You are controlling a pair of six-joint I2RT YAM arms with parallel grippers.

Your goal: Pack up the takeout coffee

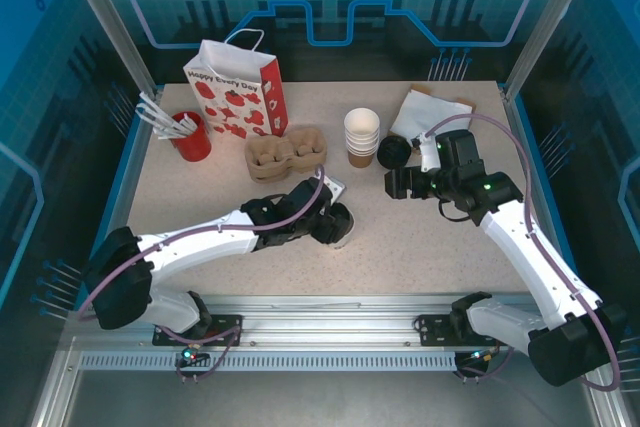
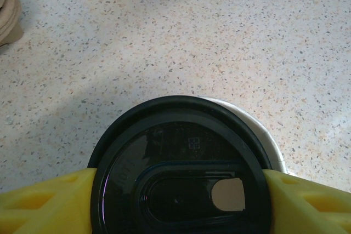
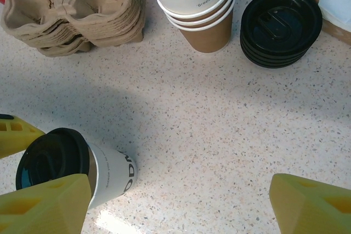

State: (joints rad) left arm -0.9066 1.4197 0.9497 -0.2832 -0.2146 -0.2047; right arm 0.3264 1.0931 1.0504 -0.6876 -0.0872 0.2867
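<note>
on the speckled counter [image 1: 200, 197] the red-and-white gift bag [image 1: 237, 87] stands at the back left, with the stack of pulp carriers [image 1: 285, 155] just beside it. the takeout coffee [image 2: 181, 135] sits near the middle, the left tool [image 2: 180, 182] clamped on either side of its black lid, so fitting the lid looks to be the step in hand. the right tool [image 3: 178, 190] hangs spread wide and empty; next likely comes pressing the lid down on the cup.
</note>
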